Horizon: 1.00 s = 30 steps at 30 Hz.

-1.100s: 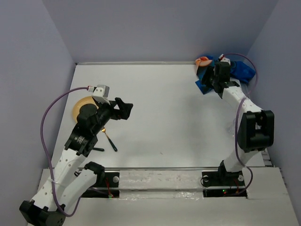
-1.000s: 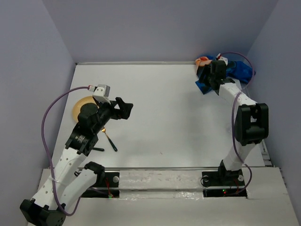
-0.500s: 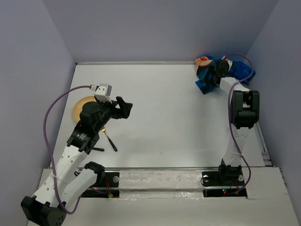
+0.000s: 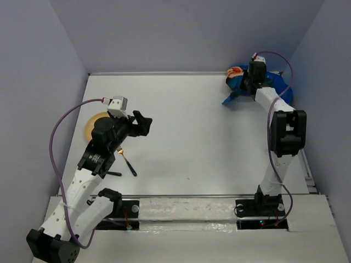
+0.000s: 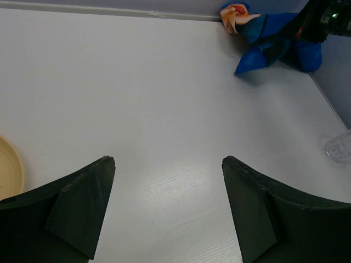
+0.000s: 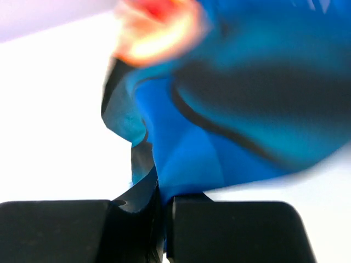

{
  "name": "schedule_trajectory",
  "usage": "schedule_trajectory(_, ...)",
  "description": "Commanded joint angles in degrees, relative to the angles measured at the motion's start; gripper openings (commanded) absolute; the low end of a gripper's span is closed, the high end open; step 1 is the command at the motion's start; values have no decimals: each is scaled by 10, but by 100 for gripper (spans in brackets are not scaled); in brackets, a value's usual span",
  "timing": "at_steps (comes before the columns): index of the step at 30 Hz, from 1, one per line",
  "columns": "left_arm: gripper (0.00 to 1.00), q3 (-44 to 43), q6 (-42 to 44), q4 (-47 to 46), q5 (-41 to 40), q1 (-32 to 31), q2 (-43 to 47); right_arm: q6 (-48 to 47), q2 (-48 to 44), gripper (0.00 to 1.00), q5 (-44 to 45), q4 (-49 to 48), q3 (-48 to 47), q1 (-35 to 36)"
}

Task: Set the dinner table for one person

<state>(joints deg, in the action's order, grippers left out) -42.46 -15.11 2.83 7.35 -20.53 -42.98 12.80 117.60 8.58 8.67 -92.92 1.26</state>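
The dinner table [image 4: 192, 126] is a plain white top. A crumpled blue cartoon-printed placemat [image 4: 281, 83] lies in its far right corner. My right gripper [image 4: 248, 87] is shut on a fold of the placemat [image 6: 236, 109], and the cloth is pinched between the black fingers [image 6: 164, 205]. One blue corner hangs out to the left. My left gripper [image 4: 143, 123] hovers open over the left half of the table with nothing between its fingers [image 5: 167, 181]. From there the placemat [image 5: 274, 41] shows far ahead.
A tan plate [image 4: 93, 123] sits at the left edge, partly under my left arm. A black-handled utensil [image 4: 129, 163] with a gold head lies near it, with another dark piece [image 4: 112, 173] beside it. A clear glass [image 5: 339, 147] stands at the right edge.
My right gripper went from open to shut on the placemat and turned at the far corner; a corner of the cloth now sticks out leftward. The left arm has barely moved.
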Motion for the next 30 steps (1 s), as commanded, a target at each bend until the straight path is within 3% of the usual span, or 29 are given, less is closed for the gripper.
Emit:
schedule_trajectory(1, 90, 4, 2, -24, 8, 6, 10, -66, -150, 0, -116, -67, -9, 59)
schedule_trajectory(4, 90, 4, 0, -24, -2, 8, 14, -88, -251, 0, -188, -15, 22, 128)
schedule_trajectory(8, 91, 7, -5, -25, -32, 9, 31, -75, -290, 0, -212, 76, 105, 214)
schedule_trajectory(12, 90, 7, -18, -24, -49, 17, 40, -16, -313, 0, -276, 84, 250, 221)
schedule_trajectory(17, 90, 10, -43, -24, -39, 17, 24, -5, -377, 0, -168, 149, 379, 235)
schedule_trajectory(19, 90, 9, -54, -24, -31, 18, 17, 17, -433, 0, -113, 171, 396, 235)
schedule_trajectory(23, 85, 2, -84, -24, -6, 17, -17, 40, -488, 0, -92, 188, 404, 235)
schedule_trajectory(28, 77, 17, -158, -73, -1, -16, -52, 52, -528, 0, -208, 193, 431, 247)
schedule_trajectory(30, 74, 18, -173, -93, -53, -77, -88, 67, -539, 0, -212, 188, 450, 261)
